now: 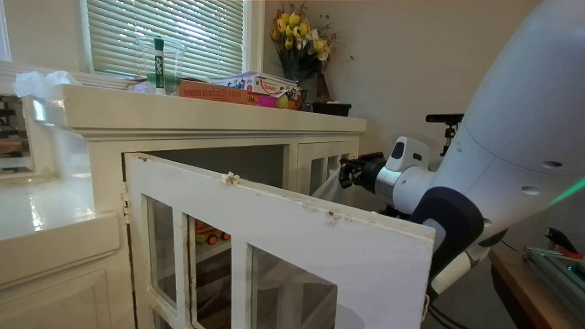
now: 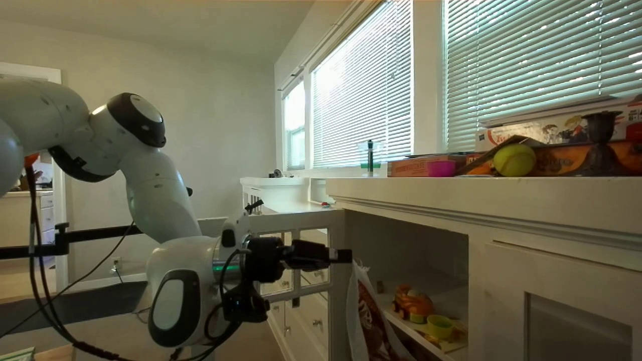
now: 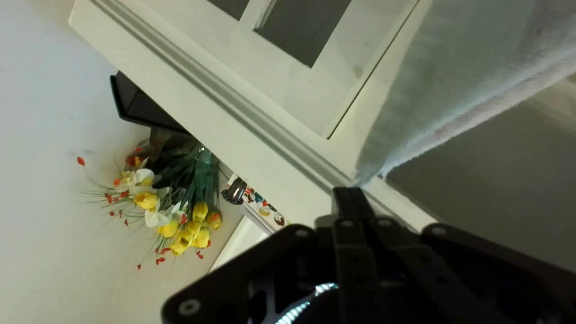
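White cloth hangs from my hand. My hand is pressed together and pinches the narrow top end of the cloth. The rest drops down in front of the big hole in the white cupboard. In an exterior view, I can see a red-brown patch on the cloth too. The near door is swung wide open, and the next door is closed.

Inside, on the shelf, there is an orange toy car, with a little yellow cup just beside it. Up on top of the cupboard I see a ball, a pink cup, some boxes and a green pen that stands up straight. Yellow flowers are at the far end, near the wall.
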You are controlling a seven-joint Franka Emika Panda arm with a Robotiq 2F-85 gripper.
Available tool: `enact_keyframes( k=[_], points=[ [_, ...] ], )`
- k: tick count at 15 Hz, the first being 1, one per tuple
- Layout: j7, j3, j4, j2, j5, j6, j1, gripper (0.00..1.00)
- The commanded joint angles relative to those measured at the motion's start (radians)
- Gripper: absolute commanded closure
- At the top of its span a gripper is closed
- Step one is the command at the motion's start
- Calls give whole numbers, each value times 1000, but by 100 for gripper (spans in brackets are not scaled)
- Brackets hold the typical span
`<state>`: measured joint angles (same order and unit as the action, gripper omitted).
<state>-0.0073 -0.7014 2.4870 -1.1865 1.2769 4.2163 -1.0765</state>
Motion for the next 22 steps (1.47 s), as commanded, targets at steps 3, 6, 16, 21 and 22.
enact_keyframes(
  k=[3,6,16,21,22],
  points=[
    [-57,-116,104,70,-2,9,-103,100],
    [-86,-183,131,82,-5,9,-154,100],
    [-85,-247,141,83,-11,30,-187,99],
    [-91,-253,142,77,3,31,-192,100],
    [-96,-258,145,77,14,30,-196,100]
  ],
)
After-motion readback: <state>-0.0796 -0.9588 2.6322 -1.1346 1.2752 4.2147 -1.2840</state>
